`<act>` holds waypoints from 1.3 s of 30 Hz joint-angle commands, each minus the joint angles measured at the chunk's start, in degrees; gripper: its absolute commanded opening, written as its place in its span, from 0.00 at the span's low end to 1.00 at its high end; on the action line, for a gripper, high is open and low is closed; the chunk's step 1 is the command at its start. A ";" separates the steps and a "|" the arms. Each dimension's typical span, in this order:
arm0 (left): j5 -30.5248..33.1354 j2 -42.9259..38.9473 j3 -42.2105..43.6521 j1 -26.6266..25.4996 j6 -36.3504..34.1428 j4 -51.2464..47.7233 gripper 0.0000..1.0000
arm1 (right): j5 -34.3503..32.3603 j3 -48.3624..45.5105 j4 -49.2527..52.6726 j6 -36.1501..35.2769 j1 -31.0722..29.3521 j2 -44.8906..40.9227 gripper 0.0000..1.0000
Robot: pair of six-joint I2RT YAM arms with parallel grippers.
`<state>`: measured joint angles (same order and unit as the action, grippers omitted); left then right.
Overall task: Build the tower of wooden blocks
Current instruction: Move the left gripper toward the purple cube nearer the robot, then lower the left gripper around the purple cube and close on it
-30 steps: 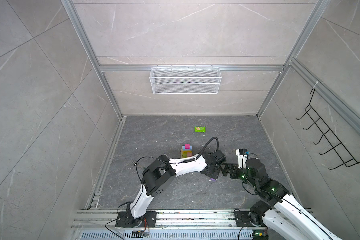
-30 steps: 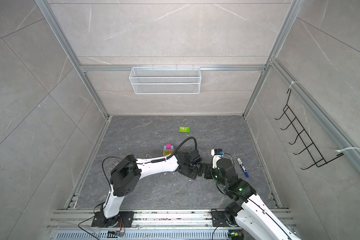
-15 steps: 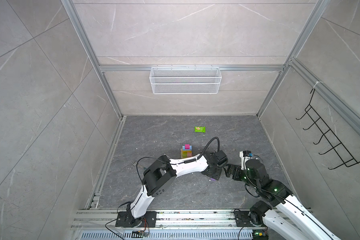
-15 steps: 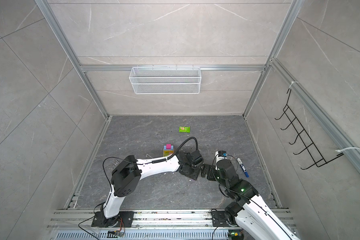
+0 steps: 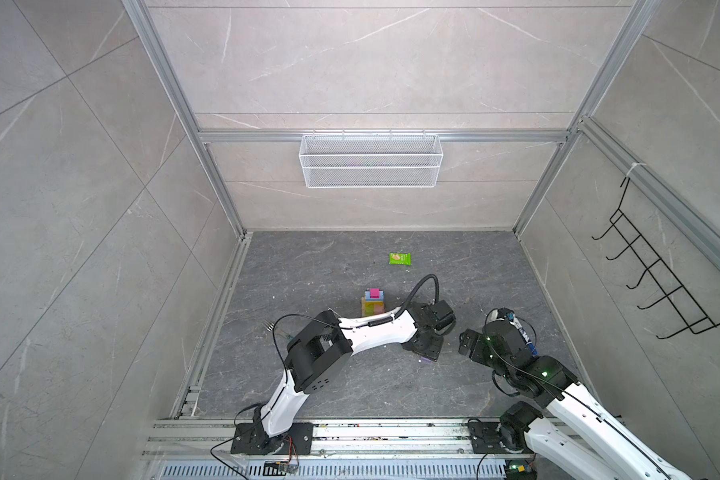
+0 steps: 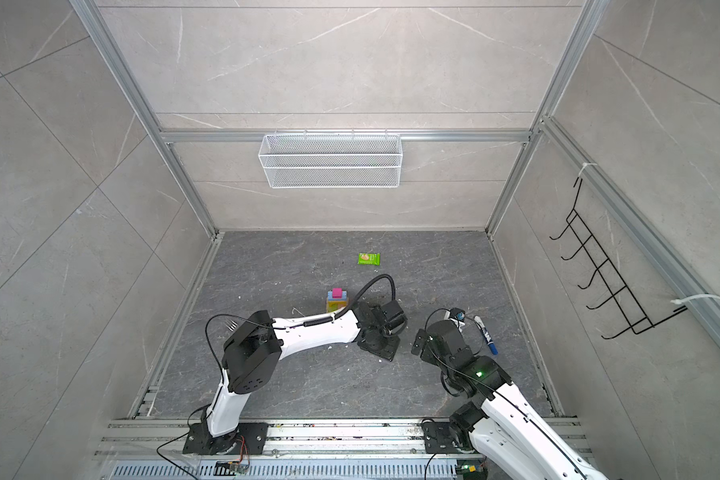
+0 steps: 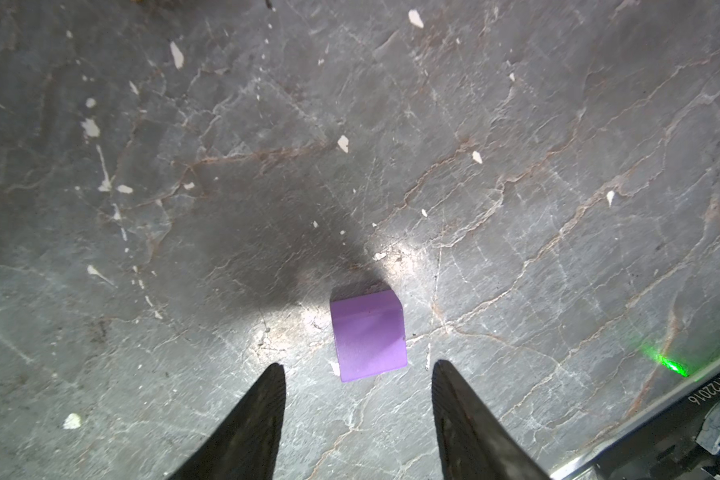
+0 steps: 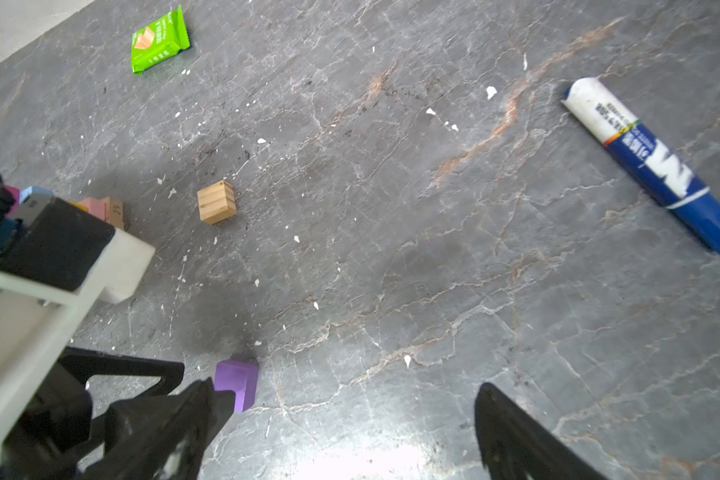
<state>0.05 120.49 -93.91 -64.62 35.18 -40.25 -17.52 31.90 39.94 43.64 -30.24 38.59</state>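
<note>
Low and centre in a top view, the purple block lies on the floor just ahead of the left gripper, centred between its parted, empty jaws; the right gripper, spread wide, sits alongside.

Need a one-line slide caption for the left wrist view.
Open left gripper lined up with the purple block, which lies on the grey floor just ahead of it, not yet gripped.

Tower mostly behind the left arm; marker end off-frame.
</note>
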 commanded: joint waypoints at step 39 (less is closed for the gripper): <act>3.13 0.02 0.20 -1.03 -0.63 1.31 0.63 | -2.26 0.27 0.48 1.91 -0.12 -3.66 0.99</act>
<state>1.58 123.13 -94.02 -65.14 35.16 -39.24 -20.14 31.90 41.21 45.47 -30.24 35.22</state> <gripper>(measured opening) 0.630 0.990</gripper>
